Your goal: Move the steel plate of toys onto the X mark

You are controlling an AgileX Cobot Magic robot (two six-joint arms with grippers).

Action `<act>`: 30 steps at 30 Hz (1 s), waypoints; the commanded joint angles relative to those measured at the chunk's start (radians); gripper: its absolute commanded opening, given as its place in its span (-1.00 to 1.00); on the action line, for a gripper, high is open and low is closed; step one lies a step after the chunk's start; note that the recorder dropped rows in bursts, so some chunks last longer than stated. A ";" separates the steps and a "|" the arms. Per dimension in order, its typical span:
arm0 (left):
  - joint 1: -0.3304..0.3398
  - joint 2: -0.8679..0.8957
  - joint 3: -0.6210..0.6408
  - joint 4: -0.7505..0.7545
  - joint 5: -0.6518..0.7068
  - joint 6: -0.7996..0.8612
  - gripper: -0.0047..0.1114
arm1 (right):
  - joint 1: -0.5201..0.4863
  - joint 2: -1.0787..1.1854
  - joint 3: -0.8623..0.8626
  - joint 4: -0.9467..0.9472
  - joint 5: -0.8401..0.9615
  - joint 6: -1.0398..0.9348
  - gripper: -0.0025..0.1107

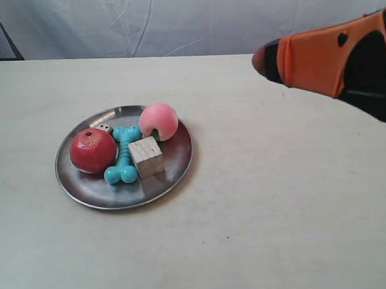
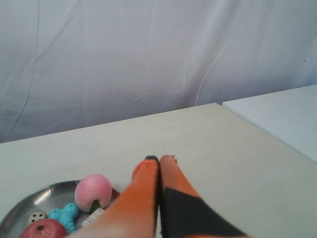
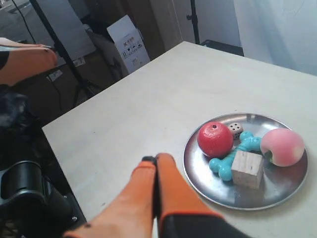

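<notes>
In the exterior view, the steel plate [image 1: 92, 190] sits on the pale surface [image 1: 278, 198], toward the view's left. It carries a red ball [image 1: 92, 151], a pink ball [image 1: 158, 120], a turquoise bone [image 1: 123, 157], a wooden cube [image 1: 147, 157] and a white die [image 1: 104, 128]. The cube leans against the bone, and the die sits just behind the red ball near the far rim. An orange-and-black end effector [image 1: 258, 57] on the arm at the exterior view's right hangs above the surface, well apart from the plate. From this angle I cannot tell whether it is spread.

In the left wrist view, the left end effector [image 2: 159, 159] has its orange fingers pressed together, with nothing between them. The steel plate [image 2: 44, 198] lies on the surface beside and beyond it, in front of a white curtain.

In the right wrist view, the right end effector [image 3: 156, 158] is likewise pressed together and grips nothing. The steel plate [image 3: 277, 193] rests near it on the surface, all five toys inside.
</notes>
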 commanded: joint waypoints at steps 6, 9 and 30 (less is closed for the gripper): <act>-0.012 -0.007 0.003 -0.005 0.041 -0.041 -0.92 | -0.078 -0.057 0.004 0.065 0.016 -0.002 -0.96; -0.012 -0.007 0.003 0.008 0.043 -0.041 -0.92 | -0.242 -0.139 0.004 0.135 0.044 -0.002 -0.96; -0.012 -0.007 0.003 0.051 -0.005 -0.041 -0.92 | -0.799 -0.610 0.143 0.128 0.061 -0.002 -0.96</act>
